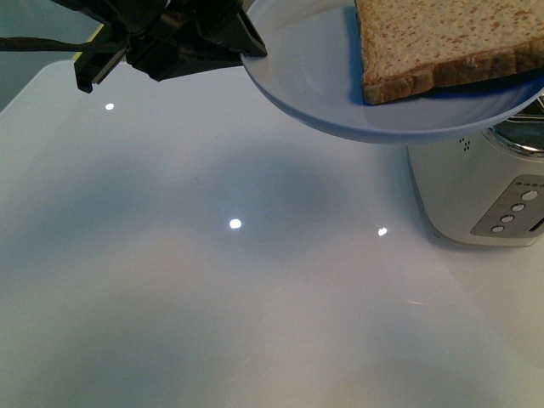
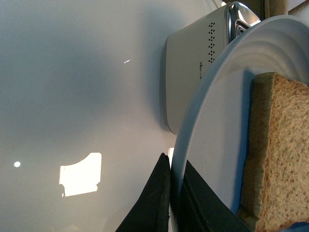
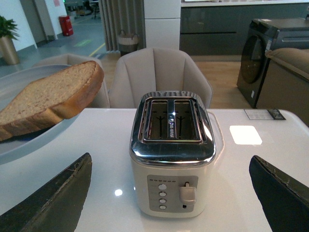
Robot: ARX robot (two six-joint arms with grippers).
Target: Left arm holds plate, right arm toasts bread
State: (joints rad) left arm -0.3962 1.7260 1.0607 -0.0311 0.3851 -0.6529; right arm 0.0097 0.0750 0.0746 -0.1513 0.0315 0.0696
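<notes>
A pale blue-grey plate (image 1: 323,68) hangs in the air above the white table, partly over the toaster (image 1: 484,187). My left gripper (image 1: 246,47) is shut on the plate's rim. The bread (image 1: 442,42), a light brown slice with a tan crust, lies on the plate. In the left wrist view the two dark fingers (image 2: 157,198) pinch the plate (image 2: 217,125) edge, with the bread (image 2: 280,154) beside them. My right gripper (image 3: 171,193) is open and empty, its fingers wide on either side of the toaster (image 3: 171,154). The plate (image 3: 29,140) and bread (image 3: 48,99) show beside that toaster.
The white and chrome toaster has two empty slots (image 3: 169,118), a lever (image 3: 187,192) and several round buttons (image 3: 162,197). Beige chairs (image 3: 159,72) stand behind the glossy white table (image 1: 212,280). A dark appliance (image 3: 270,53) stands further back.
</notes>
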